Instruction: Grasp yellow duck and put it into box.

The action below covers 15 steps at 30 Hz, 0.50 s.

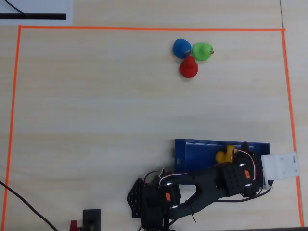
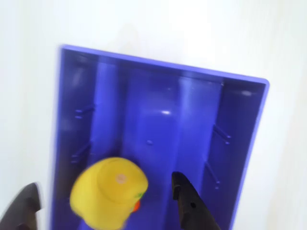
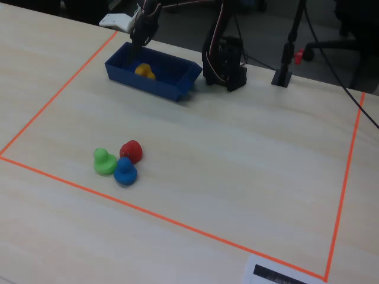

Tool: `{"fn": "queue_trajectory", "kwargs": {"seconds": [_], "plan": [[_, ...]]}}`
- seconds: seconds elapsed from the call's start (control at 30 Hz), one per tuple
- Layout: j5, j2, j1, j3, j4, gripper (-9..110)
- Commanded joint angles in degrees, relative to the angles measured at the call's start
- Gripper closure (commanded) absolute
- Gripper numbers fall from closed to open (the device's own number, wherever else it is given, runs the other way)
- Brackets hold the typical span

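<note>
The yellow duck (image 2: 109, 194) is blurred inside the blue box (image 2: 163, 64), between my two black fingers and touching neither. My gripper (image 2: 104, 184) is open just above the box's right end. In the overhead view the duck (image 1: 223, 155) sits near the middle of the box (image 1: 197, 143), with the gripper (image 1: 236, 154) over it. In the fixed view the duck (image 3: 144, 70) lies inside the box (image 3: 148, 83) under the gripper (image 3: 141, 38).
A blue duck (image 1: 181, 47), a green duck (image 1: 202, 51) and a red duck (image 1: 188, 67) huddle together at the far side of the table. Orange tape (image 1: 144, 28) frames the work area. The arm's base (image 1: 154, 197) stands beside the box.
</note>
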Motion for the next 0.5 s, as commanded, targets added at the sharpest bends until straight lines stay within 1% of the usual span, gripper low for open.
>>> {"fn": "queue_trajectory", "kwargs": {"seconds": [0.0,0.07,0.17,0.27,0.33,0.37,0.47], "plan": [[8.0,1.6,-4.7,-14.0,5.8,96],[9.8,3.4,-10.5,-21.4,11.0,98],[12.4,5.8,-22.4,-31.3,15.6,101],[12.4,9.2,-36.5,-34.5,21.6,101],[12.3,13.6,-46.1,-29.8,23.6,101],[12.1,16.9,-50.6,-24.9,23.4,101],[10.1,30.5,-63.2,-2.3,18.0,101]]}}
